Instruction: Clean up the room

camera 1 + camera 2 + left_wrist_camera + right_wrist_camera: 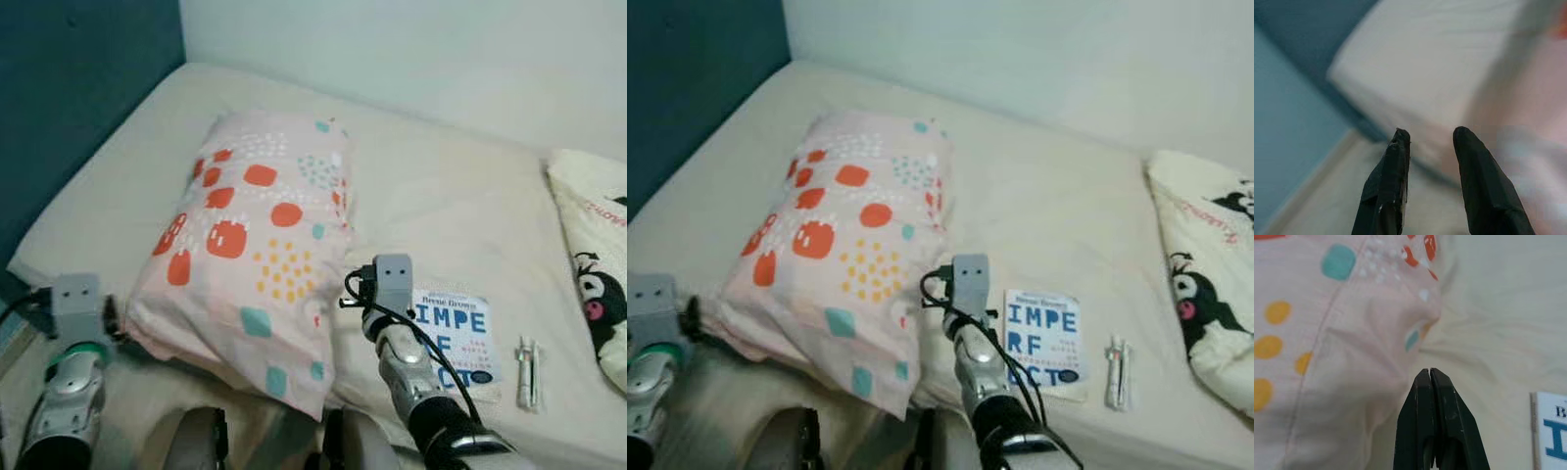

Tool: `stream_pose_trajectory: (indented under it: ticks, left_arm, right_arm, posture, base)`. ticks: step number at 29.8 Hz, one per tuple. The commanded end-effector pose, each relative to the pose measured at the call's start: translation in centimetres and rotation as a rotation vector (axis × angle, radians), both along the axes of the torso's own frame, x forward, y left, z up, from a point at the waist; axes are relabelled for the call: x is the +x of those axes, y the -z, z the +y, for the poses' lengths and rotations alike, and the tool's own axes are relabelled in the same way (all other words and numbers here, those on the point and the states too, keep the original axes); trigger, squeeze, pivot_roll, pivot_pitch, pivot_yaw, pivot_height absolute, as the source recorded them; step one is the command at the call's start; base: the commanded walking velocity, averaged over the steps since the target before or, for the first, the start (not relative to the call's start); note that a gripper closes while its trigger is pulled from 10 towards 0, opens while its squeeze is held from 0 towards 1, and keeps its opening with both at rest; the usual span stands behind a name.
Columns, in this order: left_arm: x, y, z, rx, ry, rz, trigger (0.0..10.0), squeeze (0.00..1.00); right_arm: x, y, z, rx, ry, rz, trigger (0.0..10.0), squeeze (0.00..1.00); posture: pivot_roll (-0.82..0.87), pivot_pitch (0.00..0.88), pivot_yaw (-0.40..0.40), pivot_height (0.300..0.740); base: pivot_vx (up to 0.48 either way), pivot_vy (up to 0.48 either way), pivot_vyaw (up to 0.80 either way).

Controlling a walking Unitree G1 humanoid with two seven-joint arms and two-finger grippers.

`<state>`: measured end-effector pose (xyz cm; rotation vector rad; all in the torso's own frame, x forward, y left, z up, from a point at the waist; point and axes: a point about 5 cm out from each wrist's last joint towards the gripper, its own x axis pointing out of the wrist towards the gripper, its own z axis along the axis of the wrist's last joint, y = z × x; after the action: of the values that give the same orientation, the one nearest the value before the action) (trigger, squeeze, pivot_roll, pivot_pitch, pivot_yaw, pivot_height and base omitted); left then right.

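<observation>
A pale pink pillow with orange, yellow and teal spots [250,245] lay on the cream mattress [441,206], its long axis running from 7 to 1 o'clock. Bare sheet stretched toward 12. The right gripper [1431,373], fingers pressed together, hovered at the pillow's 4 o'clock edge, near a white book with blue lettering [456,333]. The left gripper [1430,137], fingers spread, sat at 8 o'clock.
</observation>
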<state>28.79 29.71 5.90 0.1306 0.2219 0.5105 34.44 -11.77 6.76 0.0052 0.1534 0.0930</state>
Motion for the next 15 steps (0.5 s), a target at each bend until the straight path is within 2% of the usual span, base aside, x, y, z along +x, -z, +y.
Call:
stream_pose_trajectory:
  ticks: [1, 2, 3, 4, 5, 7, 8, 9, 12, 15]
  left_arm:
    - [0.2, 0.1, -0.5, -0.015, 0.026, -0.013, 10.0, 0.00]
    - [0.2, 0.1, -0.5, -0.015, 0.026, -0.013, 10.0, 0.00]
    - [0.6, -0.2, -1.3, -0.043, 0.080, -0.045, 10.0, 0.00]
    - [1.0, -0.6, -3.0, -0.065, 0.179, -0.091, 10.0, 0.00]
    - [1.0, -0.6, -3.0, -0.065, 0.179, -0.091, 10.0, 0.00]
    - [1.3, -1.4, -6.7, -0.045, 0.349, -0.153, 10.0, 0.00]
    - [1.3, -1.4, -6.7, -0.045, 0.349, -0.153, 10.0, 0.00]
    - [1.2, -1.6, -7.9, -0.023, 0.391, -0.160, 10.0, 0.00]
    - [1.0, -1.2, -9.8, 0.058, 0.442, -0.133, 10.0, 0.00]
    - [0.9, -1.0, -10.3, 0.059, 0.437, -0.132, 10.0, 0.00]
  right_arm:
    - [0.1, 0.1, 0.0, 0.004, -0.007, 0.021, 10.0, 0.00]
    - [0.1, 0.1, 0.0, 0.004, -0.007, 0.021, 10.0, 0.00]
    - [0.2, -0.1, 0.0, 0.034, -0.005, 0.019, 10.0, 0.00]
    - [0.2, -0.2, 0.1, 0.081, -0.009, 0.015, 10.0, 0.00]
    - [0.2, -0.2, 0.1, 0.081, -0.009, 0.015, 10.0, 0.00]
    - [-0.1, 0.0, 0.1, 0.146, -0.024, 0.015, 10.0, 0.00]
    - [-0.1, 0.0, 0.1, 0.146, -0.024, 0.015, 10.0, 0.00]
    - [-0.3, 0.2, 0.1, 0.158, -0.029, 0.019, 10.0, 0.00]
    - [-0.9, 1.0, 0.4, 0.147, -0.044, 0.042, 10.0, 0.00]
    - [-1.1, 1.3, 0.8, 0.140, -0.055, 0.050, 10.0, 0.00]
  posture:
    - [0.07, 0.119, -0.089, 0.635]
    - [0.07, 0.119, -0.089, 0.635]
    - [0.07, 0.107, -0.092, 0.635]
    - [0.07, 0.097, -0.088, 0.635]
    - [0.07, 0.097, -0.088, 0.635]
    - [0.08, 0.071, -0.083, 0.635]
    - [0.08, 0.071, -0.083, 0.635]
    - [0.08, 0.071, -0.083, 0.635]
    - [0.09, 0.054, -0.086, 0.635]
    - [0.09, 0.046, -0.083, 0.635]
  base:
    - [0.000, 0.000, 0.00]
    - [0.000, 0.000, 0.00]
    - [0.000, 0.000, 0.00]
    - [0.000, 0.000, 0.00]
    - [0.000, 0.000, 0.00]
    - [0.000, 0.000, 0.00]
    - [0.000, 0.000, 0.00]
    - [0.000, 0.000, 0.00]
    - [0.000, 0.000, 0.00]
    - [0.000, 0.000, 0.00]
